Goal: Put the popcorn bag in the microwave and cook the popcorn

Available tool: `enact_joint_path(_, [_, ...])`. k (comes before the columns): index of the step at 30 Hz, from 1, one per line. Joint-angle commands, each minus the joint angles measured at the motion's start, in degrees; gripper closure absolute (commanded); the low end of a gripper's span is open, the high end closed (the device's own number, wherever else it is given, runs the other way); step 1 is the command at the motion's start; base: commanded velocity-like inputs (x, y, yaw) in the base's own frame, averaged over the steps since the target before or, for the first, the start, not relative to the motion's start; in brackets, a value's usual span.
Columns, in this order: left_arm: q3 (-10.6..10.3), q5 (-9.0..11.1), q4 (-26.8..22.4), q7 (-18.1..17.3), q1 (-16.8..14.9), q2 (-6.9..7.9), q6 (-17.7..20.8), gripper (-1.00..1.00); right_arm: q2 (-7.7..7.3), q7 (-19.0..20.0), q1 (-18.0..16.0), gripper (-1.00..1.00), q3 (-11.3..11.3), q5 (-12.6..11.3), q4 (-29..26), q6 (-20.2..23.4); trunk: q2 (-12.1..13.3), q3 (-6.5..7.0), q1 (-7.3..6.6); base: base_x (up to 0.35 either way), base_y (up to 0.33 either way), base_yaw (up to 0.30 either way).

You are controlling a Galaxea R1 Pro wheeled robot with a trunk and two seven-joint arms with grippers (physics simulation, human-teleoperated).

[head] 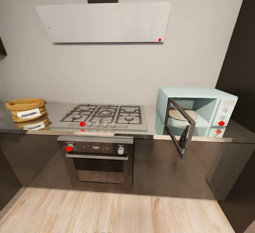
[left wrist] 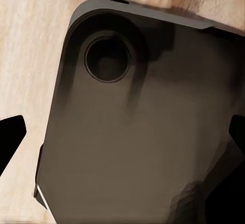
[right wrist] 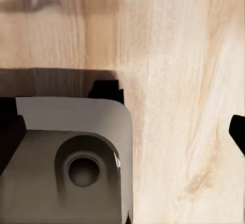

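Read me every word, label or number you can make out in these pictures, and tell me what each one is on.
"POPCORN": white label on the popcorn bag, on the countertop left of the gas hob.
Mirrored label in the countertop's reflection below the bag: too blurred to read.
Markings on the oven panel and by the microwave knobs: too small to read.

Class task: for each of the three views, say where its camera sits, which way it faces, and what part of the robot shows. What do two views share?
Head: up high, facing the counter, hob, bag and open microwave; no robot parts.
Left wrist: faces down at the robot's base; dark fingertips at the edges.
Right wrist: faces down at the base and floor.
Both wrist views share base and wood floor.
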Motion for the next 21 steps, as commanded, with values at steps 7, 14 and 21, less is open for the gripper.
enact_joint_path(7, [0.06, 0.15, -0.02, 0.04, 0.0, -0.02, -0.1, -1.0, 3.81, -0.21, 0.07, -1.0, -0.52, 14.61, 0.15, -2.09, -0.03, -0.05, 0.0, 0.0, 0.0, 0.272])
enact_joint_path(14, [-0.04, 0.26, 0.0, -0.5, 0.02, 0.14, 0.27, -1.0, 4.52, -0.3, 0.11, -1.0, -0.65, 14.5, 0.21, -1.66, -0.03, -0.05, 0.0, 0.0, 0.0, 0.274])
enact_joint_path(21, [-0.19, 0.02, 0.0, -0.55, 0.02, 0.08, -0.08, -1.0, 4.49, -4.32, 0.12, -1.0, -1.03, 12.01, 0.21, -1.84, -0.03, -0.05, 0.0, 0.0, 0.0, 0.274])
